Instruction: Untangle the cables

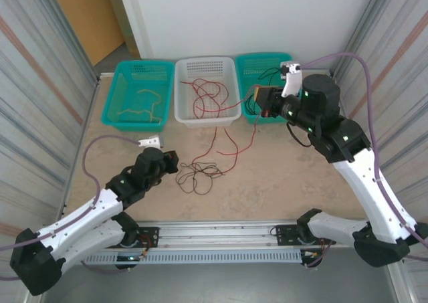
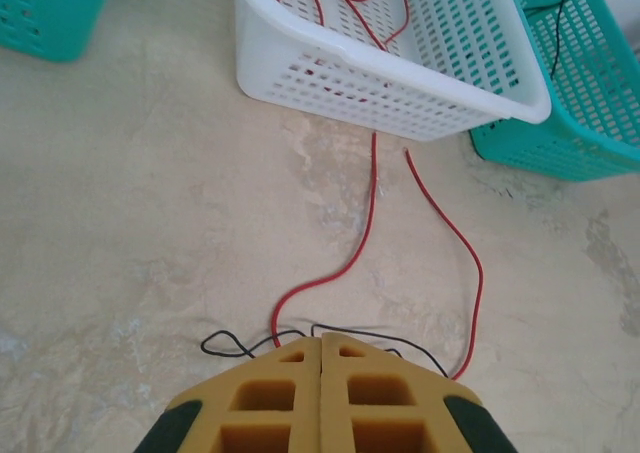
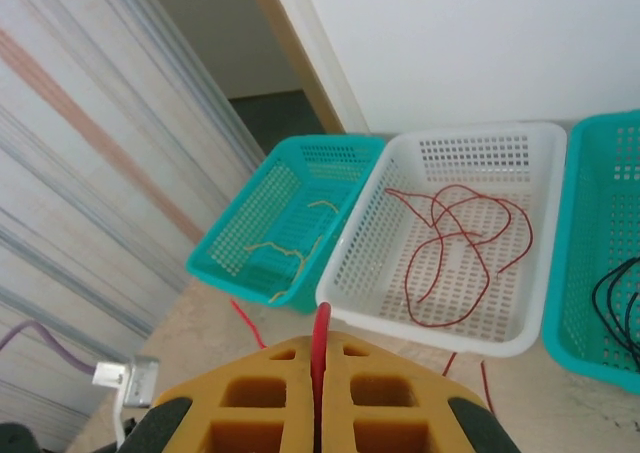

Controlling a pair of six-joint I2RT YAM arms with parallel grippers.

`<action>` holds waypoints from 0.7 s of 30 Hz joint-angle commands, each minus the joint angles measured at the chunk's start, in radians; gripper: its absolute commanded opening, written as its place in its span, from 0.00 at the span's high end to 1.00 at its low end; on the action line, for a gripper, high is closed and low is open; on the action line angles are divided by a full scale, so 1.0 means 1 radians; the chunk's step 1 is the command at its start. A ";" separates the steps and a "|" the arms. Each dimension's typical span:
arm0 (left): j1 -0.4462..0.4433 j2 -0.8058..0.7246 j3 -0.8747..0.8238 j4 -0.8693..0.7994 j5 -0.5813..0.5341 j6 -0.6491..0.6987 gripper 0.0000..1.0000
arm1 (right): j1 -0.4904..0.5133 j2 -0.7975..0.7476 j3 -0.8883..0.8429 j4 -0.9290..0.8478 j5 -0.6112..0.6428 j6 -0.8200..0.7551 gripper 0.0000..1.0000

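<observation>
A loose tangle of red and black cables (image 1: 198, 172) lies on the table just right of my left gripper (image 1: 175, 163). In the left wrist view that gripper (image 2: 321, 341) is shut, and the black cable (image 2: 225, 345) lies on the table beyond its tips. A red cable (image 2: 372, 203) leads from there to the foot of the white basket (image 2: 400, 83). My right gripper (image 1: 258, 101) hangs above the baskets' front edge. It is shut (image 3: 320, 345) on a red cable (image 3: 320, 321). More red cable (image 3: 450, 233) lies in the white basket (image 3: 420, 325).
Three baskets stand in a row at the back. The left teal basket (image 1: 111, 106) holds a yellow-tan cable (image 1: 144, 109), the white basket (image 1: 179, 95) sits in the middle, and the right teal basket (image 1: 264, 57) holds black cable (image 3: 610, 293). Corrugated walls close in both sides.
</observation>
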 commanded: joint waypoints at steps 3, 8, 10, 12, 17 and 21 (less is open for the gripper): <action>0.001 -0.050 -0.003 0.016 0.076 0.000 0.91 | -0.050 0.186 0.144 0.111 -0.017 0.043 1.00; 0.001 -0.082 0.037 -0.065 0.107 0.052 0.49 | -0.108 0.398 0.255 0.230 -0.106 0.080 1.00; 0.000 -0.091 0.056 -0.097 0.106 0.072 0.41 | -0.122 0.484 0.308 0.257 -0.135 0.090 1.00; -0.001 -0.099 0.065 -0.114 0.107 0.092 0.39 | -0.132 0.572 0.381 0.265 -0.158 0.092 1.00; 0.001 -0.103 0.083 -0.128 0.109 0.131 0.38 | -0.140 0.780 0.535 0.233 -0.179 0.073 1.00; 0.010 -0.093 0.082 -0.127 0.111 0.143 0.35 | -0.146 0.927 0.636 0.194 -0.200 0.072 0.90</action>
